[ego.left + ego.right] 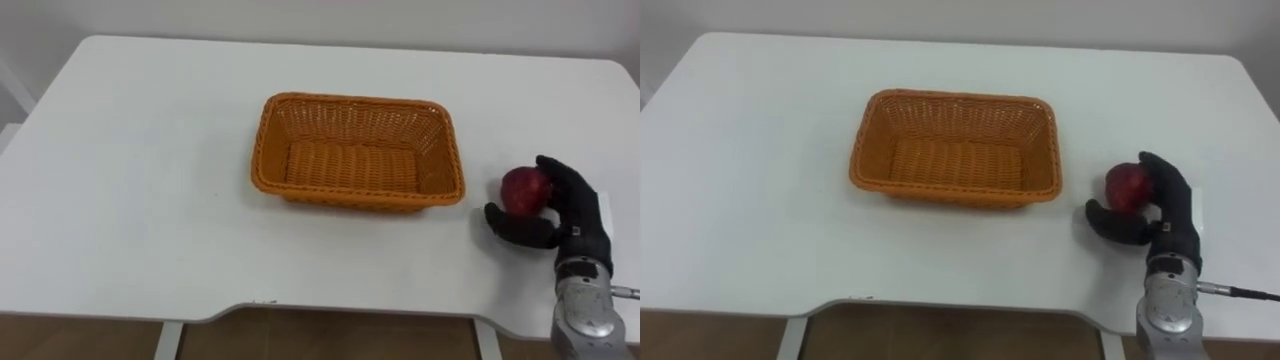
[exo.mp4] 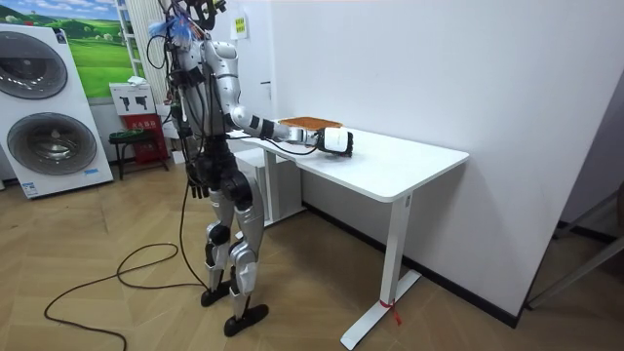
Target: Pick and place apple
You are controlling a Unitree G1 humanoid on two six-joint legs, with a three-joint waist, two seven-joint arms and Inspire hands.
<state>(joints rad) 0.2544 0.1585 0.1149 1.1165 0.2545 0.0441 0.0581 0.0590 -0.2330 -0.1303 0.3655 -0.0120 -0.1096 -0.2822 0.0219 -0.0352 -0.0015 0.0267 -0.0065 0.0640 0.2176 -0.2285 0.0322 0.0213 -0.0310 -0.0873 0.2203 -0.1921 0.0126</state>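
A red apple rests on the white table, to the right of an empty orange wicker basket. My right hand, in a black glove, comes in from the lower right and wraps the apple: the fingers curl over its right side and the thumb reaches under its front left. The apple looks to be on or just above the tabletop. In the room view I stand at the table's long side with my right arm stretched over it, and my left hand hangs by my hip.
The basket sits mid-table, about a hand's width left of the apple. The table's front edge runs just below my wrist. Two washing machines and a small red stand are behind me in the room view.
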